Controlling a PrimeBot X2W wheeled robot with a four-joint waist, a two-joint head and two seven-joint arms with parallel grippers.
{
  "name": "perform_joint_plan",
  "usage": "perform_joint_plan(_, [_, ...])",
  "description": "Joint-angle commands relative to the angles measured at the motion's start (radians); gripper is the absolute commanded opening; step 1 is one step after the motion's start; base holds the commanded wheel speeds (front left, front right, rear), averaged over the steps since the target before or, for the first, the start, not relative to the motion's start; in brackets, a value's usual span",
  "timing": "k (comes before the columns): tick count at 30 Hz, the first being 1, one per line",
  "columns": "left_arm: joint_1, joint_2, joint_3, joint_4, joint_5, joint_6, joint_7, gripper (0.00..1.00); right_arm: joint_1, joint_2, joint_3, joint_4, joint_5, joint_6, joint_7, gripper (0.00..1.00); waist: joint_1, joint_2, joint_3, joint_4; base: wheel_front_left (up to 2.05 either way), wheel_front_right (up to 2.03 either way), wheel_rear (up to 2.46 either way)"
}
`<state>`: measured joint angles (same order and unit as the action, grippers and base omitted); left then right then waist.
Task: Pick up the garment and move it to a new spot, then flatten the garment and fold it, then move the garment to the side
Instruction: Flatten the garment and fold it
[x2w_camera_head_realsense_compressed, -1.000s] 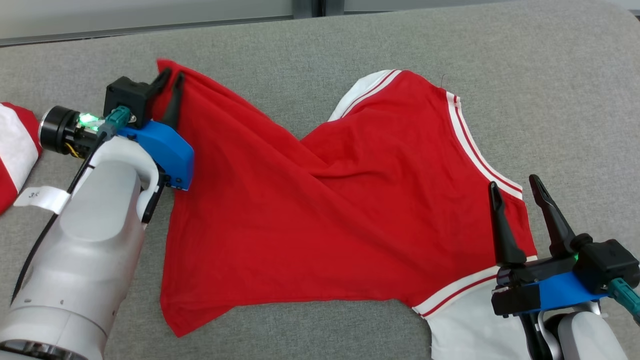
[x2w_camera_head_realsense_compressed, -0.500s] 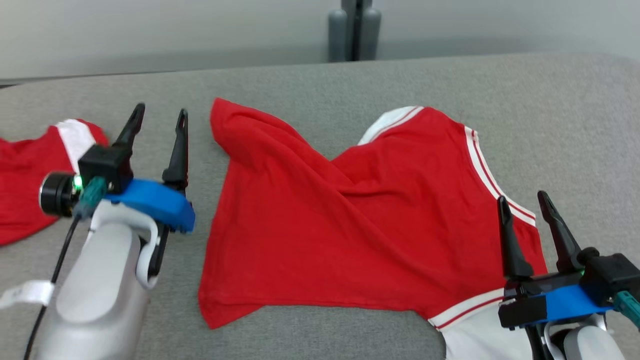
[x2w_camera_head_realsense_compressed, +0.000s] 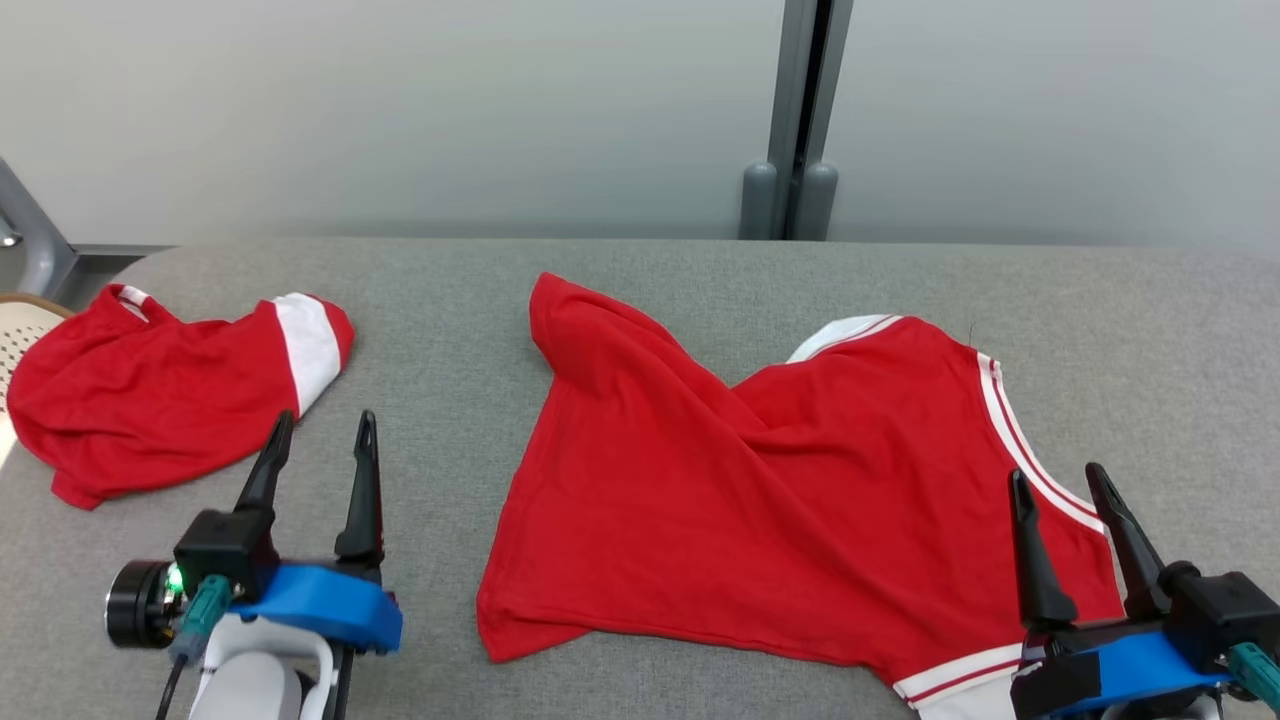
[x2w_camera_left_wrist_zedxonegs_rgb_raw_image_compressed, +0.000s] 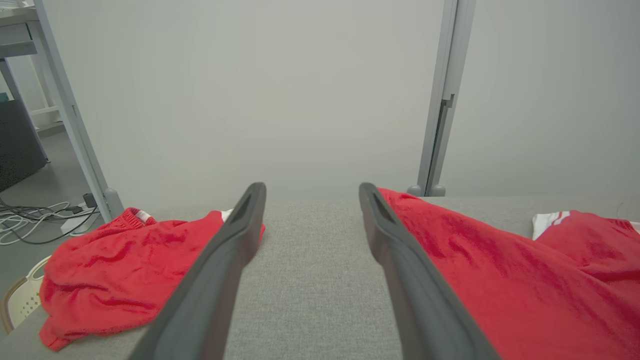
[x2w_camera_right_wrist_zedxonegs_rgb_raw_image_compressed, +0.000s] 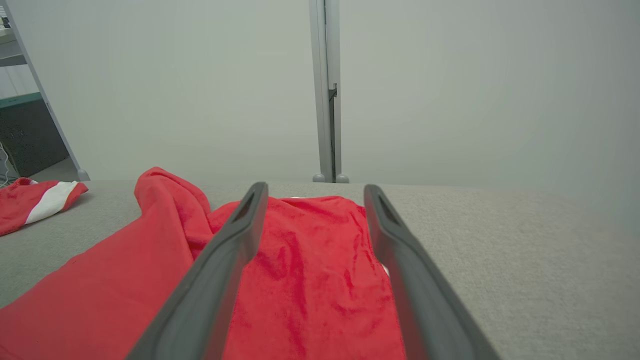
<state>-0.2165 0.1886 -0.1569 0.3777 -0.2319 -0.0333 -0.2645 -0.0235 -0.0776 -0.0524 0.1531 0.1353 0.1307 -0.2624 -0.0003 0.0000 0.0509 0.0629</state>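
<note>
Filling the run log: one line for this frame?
left gripper: open, empty | right gripper: open, empty | shirt: on table, twisted

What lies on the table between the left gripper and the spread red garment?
Just bare grey table cover; the head view shows this stretch between the left gripper and the spread red garment.

Head camera sits high, looking forward and down across the grey table (x2w_camera_head_realsense_compressed: 640, 290) toward the wall. I note both wrist cameras ride low, near the surface, facing the wall post (x2w_camera_left_wrist_zedxonegs_rgb_raw_image_compressed: 440, 100). All three views share the red garment (x2w_camera_head_realsense_compressed: 760, 480).
</note>
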Motion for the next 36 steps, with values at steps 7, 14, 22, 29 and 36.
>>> perform_joint_plan(7, [0.105, -0.015, 0.036, -0.037, 0.052, -0.011, 0.0, 1.0, 0.051, 0.001, -0.01, 0.016, -0.009, 0.0, -0.003, 1.0, 0.0003, 0.0, -0.054, 0.011, 0.0, 0.0, 0.0])
perform_joint_plan(14, [0.159, -0.033, 0.048, -0.041, 0.081, -0.021, 0.0, 1.0, 0.095, 0.009, -0.025, 0.013, -0.013, 0.0, -0.003, 1.0, 0.0003, 0.0, -0.073, 0.01, 0.0, 0.0, 0.0])
perform_joint_plan(22, [0.191, -0.047, 0.054, -0.041, 0.11, -0.027, 0.0, 1.0, 0.123, 0.014, -0.029, 0.017, -0.025, 0.0, -0.003, 1.0, 0.0003, 0.0, -0.078, 0.005, 0.0, 0.0, 0.0])
perform_joint_plan(29, [0.187, -0.054, 0.065, -0.036, 0.118, -0.033, 0.0, 1.0, 0.122, 0.017, -0.027, 0.016, -0.027, 0.0, 0.003, 1.0, 0.0003, 0.0, -0.074, 0.006, 0.0, 0.0, 0.0])
perform_joint_plan(36, [0.187, -0.066, 0.066, -0.015, 0.116, -0.046, 0.0, 1.0, 0.123, 0.018, -0.036, 0.042, -0.019, 0.0, 0.014, 1.0, 0.0003, 0.0, -0.068, -0.004, 0.0, 0.0, 0.0])
